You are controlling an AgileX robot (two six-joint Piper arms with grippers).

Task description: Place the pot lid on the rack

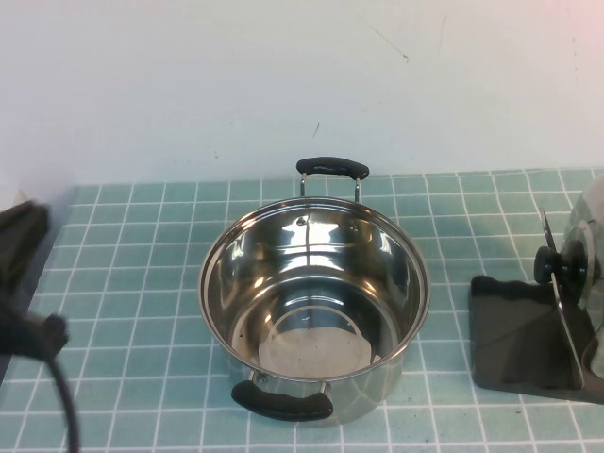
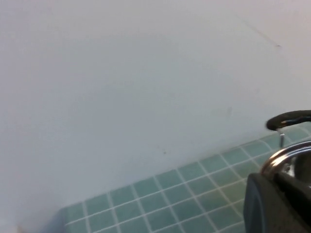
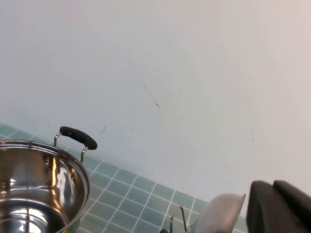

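The pot lid [image 1: 587,231] stands on edge at the far right, shiny, its black knob [image 1: 557,265] facing the pot. It leans in the rack [image 1: 514,330], a dark grey tray with a thin wire divider [image 1: 566,326]. In the right wrist view the lid's rim [image 3: 218,216] shows just beside my right gripper [image 3: 276,196], which is shut with nothing in it. The right gripper is out of the high view. My left gripper [image 2: 279,194] is shut and empty, at the table's left edge [image 1: 21,247].
A large steel pot [image 1: 311,245] with two black handles stands open and empty in the middle of the green tiled table [image 1: 142,283]. It also shows in the right wrist view [image 3: 34,184] and the left wrist view [image 2: 282,158]. A white wall lies behind.
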